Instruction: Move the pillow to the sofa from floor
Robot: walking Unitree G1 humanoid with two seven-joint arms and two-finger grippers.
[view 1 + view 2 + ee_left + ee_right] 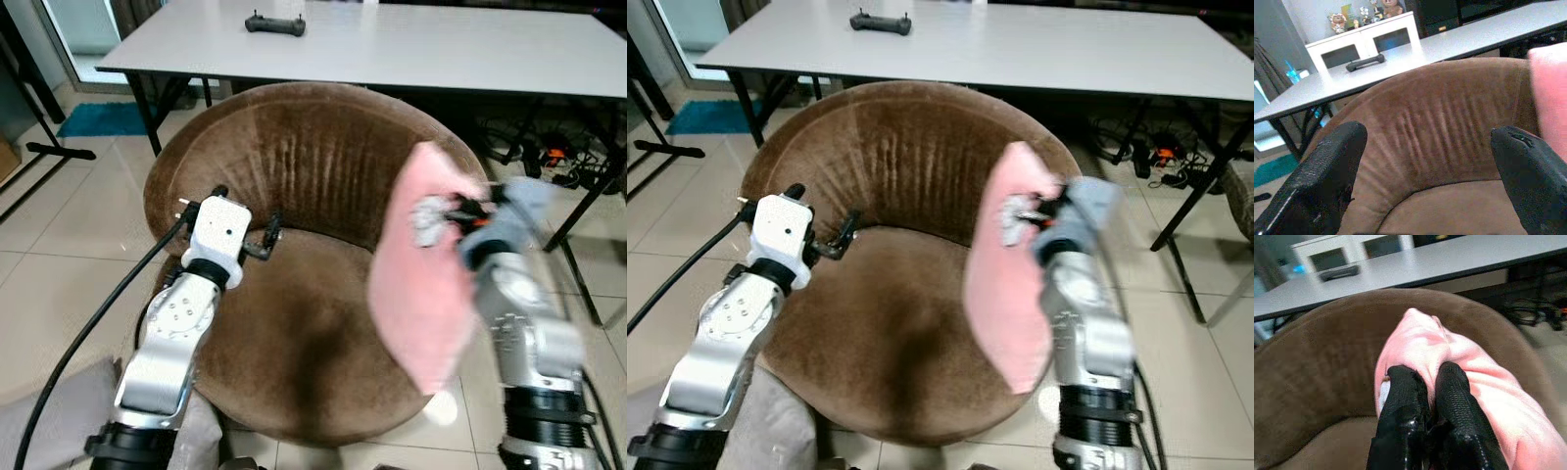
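The right tool (1422, 396) was clamped on the upper edge of the pink pillow (421, 294), which hung long axis vertical over the right side of the brown sofa (294, 323) seat, while the left tool (1425, 171) stood open and empty above the seat's left.

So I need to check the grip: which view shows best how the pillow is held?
The right wrist view: the right gripper pinches a fold of the pink pillow. Both eye views show it blurred, hanging over the sofa; the left wrist view catches one edge.
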